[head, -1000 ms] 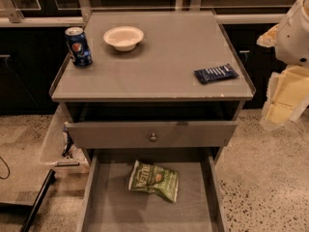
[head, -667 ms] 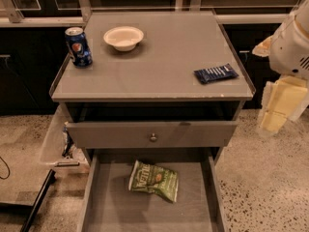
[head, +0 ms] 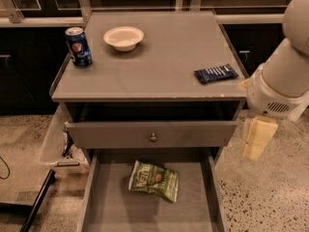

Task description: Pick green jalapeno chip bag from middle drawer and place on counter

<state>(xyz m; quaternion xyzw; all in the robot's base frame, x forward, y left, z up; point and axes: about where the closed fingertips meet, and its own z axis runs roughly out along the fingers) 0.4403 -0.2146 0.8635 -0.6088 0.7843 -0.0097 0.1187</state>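
Green jalapeno chip bag (head: 153,180) lies flat in the open middle drawer (head: 111,211), approx. centre, below the counter (head: 174,52). Tool (head: 255,146) hangs off the counter's right side, well apart from the bag; apart or together, can't tell. On the counter: soda can (head: 78,46), bowl (head: 123,37), blue wrapper (head: 216,73).

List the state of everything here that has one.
middle drawer: pulled open.
top drawer: ajar.
chip bag: lying flat in the middle drawer.
soda can: upright on the counter, at its left edge.
bowl: upright, looks empty.
blue wrapper: flat on the counter, near its right edge.
gripper: hanging right of the cabinet, apart from the chip bag.
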